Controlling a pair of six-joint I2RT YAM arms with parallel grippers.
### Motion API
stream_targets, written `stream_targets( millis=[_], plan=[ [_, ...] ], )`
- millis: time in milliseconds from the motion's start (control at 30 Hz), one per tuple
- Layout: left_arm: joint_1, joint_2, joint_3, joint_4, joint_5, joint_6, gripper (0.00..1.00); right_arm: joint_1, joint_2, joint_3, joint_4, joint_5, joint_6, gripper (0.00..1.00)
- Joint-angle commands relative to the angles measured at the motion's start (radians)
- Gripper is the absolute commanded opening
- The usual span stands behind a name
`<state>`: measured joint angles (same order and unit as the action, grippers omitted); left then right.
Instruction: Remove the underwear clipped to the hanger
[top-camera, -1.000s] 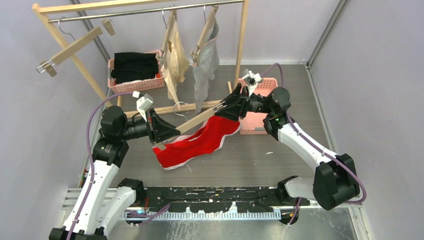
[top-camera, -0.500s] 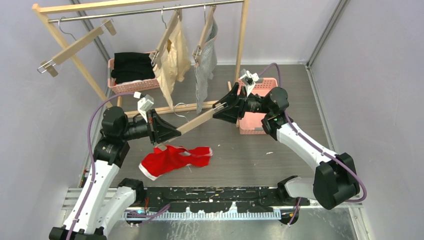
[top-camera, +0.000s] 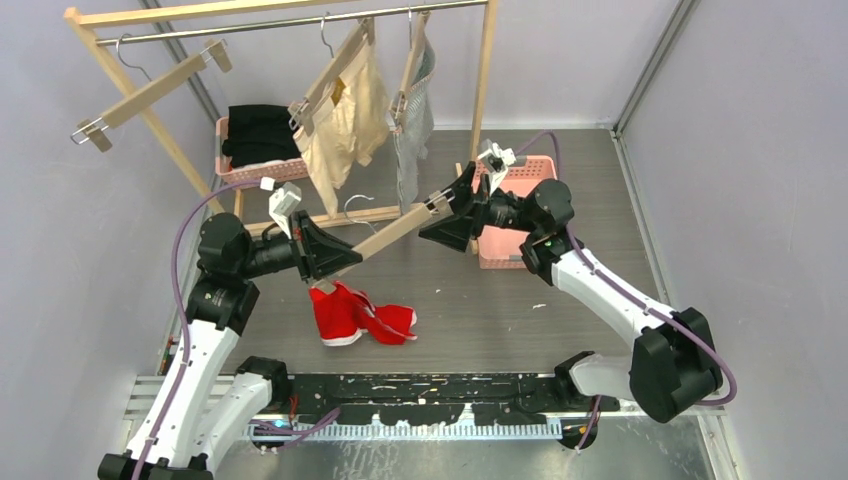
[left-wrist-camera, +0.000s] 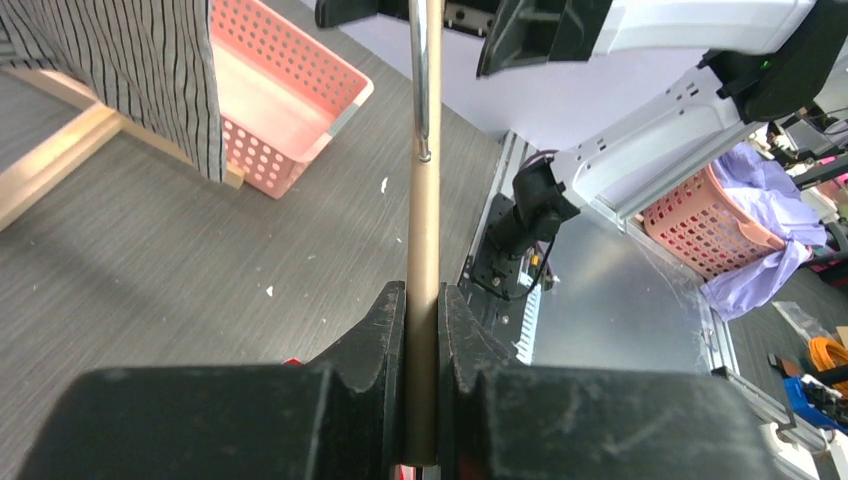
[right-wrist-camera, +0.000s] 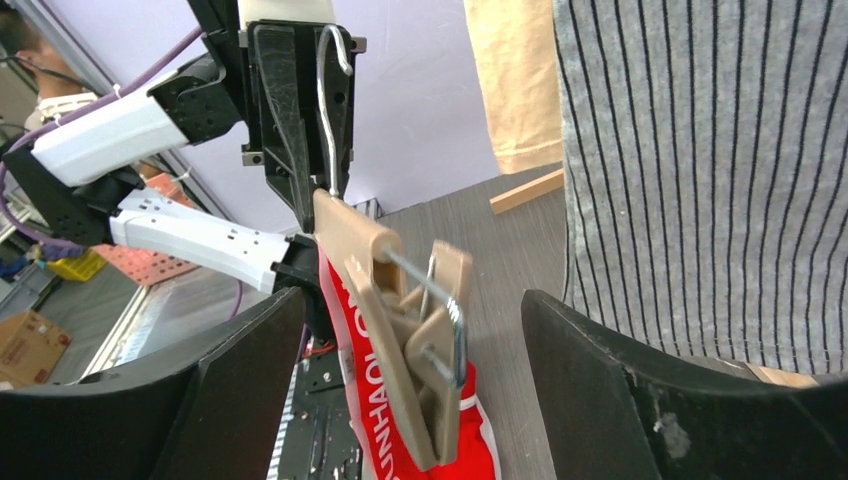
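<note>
A wooden clip hanger (top-camera: 385, 238) is held level between my two arms. My left gripper (top-camera: 335, 258) is shut on its bar (left-wrist-camera: 424, 250). My right gripper (top-camera: 440, 215) is open, its jaws wide on either side of the hanger's right-end clip (right-wrist-camera: 430, 340) without touching it. The red underwear (top-camera: 355, 315) with white trim hangs from the hanger's left end. Its upper corner reaches up to the left clip, and it shows behind the hanger in the right wrist view (right-wrist-camera: 365, 400). The cream underwear (top-camera: 340, 130) and the grey striped underwear (top-camera: 412, 130) hang clipped on the rack.
The wooden rack (top-camera: 487, 80) stands at the back with an empty hanger (top-camera: 150, 90) at its left. A pink basket (top-camera: 240, 172) of black clothes sits behind it. Another pink basket (top-camera: 515, 215) sits under my right arm. The rack's base bar (top-camera: 300, 222) lies behind my left gripper.
The red underwear has come off the hanger's right clip and now hangs from the left end. My right gripper has opened wider around the clip. The cream underwear has swung.
</note>
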<state>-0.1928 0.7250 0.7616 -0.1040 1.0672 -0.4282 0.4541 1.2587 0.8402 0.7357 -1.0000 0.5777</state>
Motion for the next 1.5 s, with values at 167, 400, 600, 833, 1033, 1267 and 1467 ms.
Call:
stream_targets(
  millis=[167,400,600,833,1033,1267,1467],
  plan=[
    [-0.044,-0.006,0.017,0.270,-0.084,-0.146,0.00,0.153,-0.024,-0.059,0.253,0.247,0.011,0.85],
    [-0.089,-0.034,-0.030,0.312,-0.177,-0.154,0.00,0.176,0.080,-0.049,0.525,0.311,0.134,0.85],
    [-0.121,-0.055,-0.090,0.422,-0.258,-0.217,0.00,0.186,0.136,0.010,0.568,0.352,0.147,0.81],
    [-0.179,-0.051,-0.131,0.498,-0.351,-0.227,0.00,0.211,0.179,0.070,0.580,0.340,0.165,0.45],
    [-0.216,-0.013,-0.134,0.542,-0.380,-0.231,0.02,0.232,0.160,0.073,0.483,0.355,0.099,0.01],
    [-0.229,-0.022,-0.166,0.600,-0.455,-0.232,0.00,0.238,0.099,0.043,0.383,0.378,0.014,0.31],
    [-0.229,-0.057,-0.185,0.635,-0.494,-0.234,0.00,0.238,0.057,-0.014,0.420,0.406,0.004,0.76]
  ],
)
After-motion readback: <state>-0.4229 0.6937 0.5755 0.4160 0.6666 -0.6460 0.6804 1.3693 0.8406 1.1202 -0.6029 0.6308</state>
